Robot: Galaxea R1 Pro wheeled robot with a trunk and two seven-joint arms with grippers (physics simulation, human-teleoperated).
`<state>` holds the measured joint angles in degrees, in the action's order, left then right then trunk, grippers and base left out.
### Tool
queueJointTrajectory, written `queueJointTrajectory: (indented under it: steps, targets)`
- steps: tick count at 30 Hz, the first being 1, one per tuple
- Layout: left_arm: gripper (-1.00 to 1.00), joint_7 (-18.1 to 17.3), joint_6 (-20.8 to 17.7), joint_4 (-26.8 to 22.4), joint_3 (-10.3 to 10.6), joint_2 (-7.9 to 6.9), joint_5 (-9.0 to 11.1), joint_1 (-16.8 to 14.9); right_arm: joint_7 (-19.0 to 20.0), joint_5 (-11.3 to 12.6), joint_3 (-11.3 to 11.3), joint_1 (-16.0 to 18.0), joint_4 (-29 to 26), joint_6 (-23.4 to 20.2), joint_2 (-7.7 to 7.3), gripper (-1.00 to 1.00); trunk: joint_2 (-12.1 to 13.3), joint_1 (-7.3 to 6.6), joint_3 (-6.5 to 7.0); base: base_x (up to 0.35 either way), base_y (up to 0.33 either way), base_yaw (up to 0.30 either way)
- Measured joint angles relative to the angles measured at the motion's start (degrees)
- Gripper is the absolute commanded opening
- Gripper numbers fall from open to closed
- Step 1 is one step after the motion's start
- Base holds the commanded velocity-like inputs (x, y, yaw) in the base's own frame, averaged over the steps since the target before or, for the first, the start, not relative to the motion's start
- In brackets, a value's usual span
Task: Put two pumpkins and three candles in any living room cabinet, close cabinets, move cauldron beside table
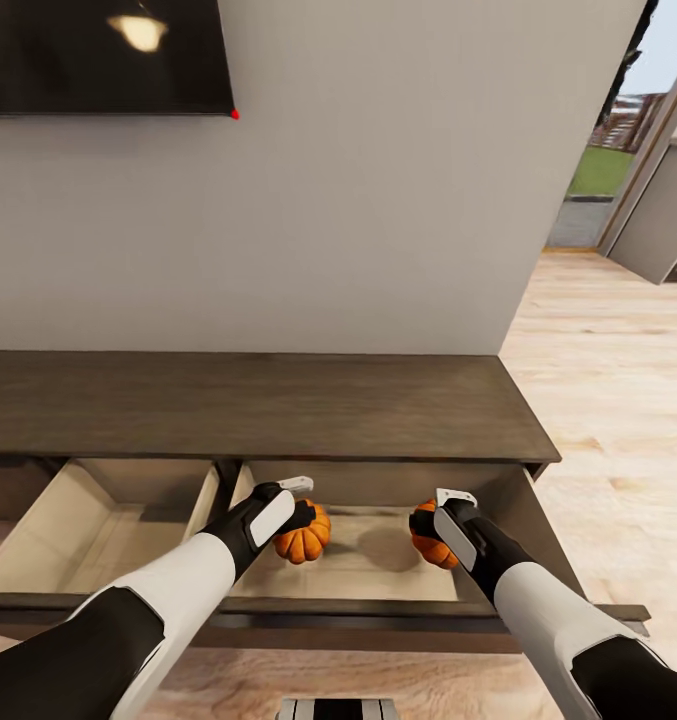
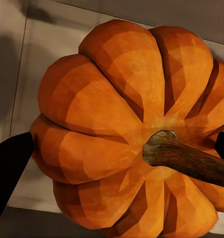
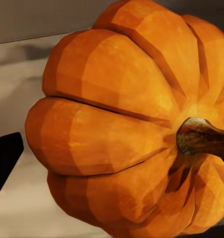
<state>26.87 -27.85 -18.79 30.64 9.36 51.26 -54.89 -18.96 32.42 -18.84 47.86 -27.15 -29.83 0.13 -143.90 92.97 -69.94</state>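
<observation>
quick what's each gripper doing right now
Left gripper: shut on the left pumpkin, over the open drawer.
Right gripper: shut on the right pumpkin.

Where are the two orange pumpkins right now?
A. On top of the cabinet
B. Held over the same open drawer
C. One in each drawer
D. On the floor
B: the left gripper holds one pumpkin and the right gripper holds the other pumpkin, both over the right-hand open drawer.

No readable text, labels or numbers; dark TV (image 1: 103, 55) screen seemingly blank
</observation>
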Motion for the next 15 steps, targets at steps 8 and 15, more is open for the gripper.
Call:
queueJointTrajectory:
  steps: [8, 15]
  targets:
    - [-1.00, -0.03, -0.08, -0.24, 0.08, 0.08, -0.16, 0.00, 0.02, -0.08, 0.00, 0.00, 0.00, -0.01, 0.00, -1.00, 0.00, 0.02, 0.00, 0.032, 0.000, 0.000]
    - [-1.00, 0.04, -0.08, -0.27, 0.16, 0.09, -0.15, 0.00, 0.02, -0.04, 0.00, 0.00, -0.01, 0.00, 0.01, -1.00, -0.08, 0.17, -1.33, 0.000, 0.000, 0.000]
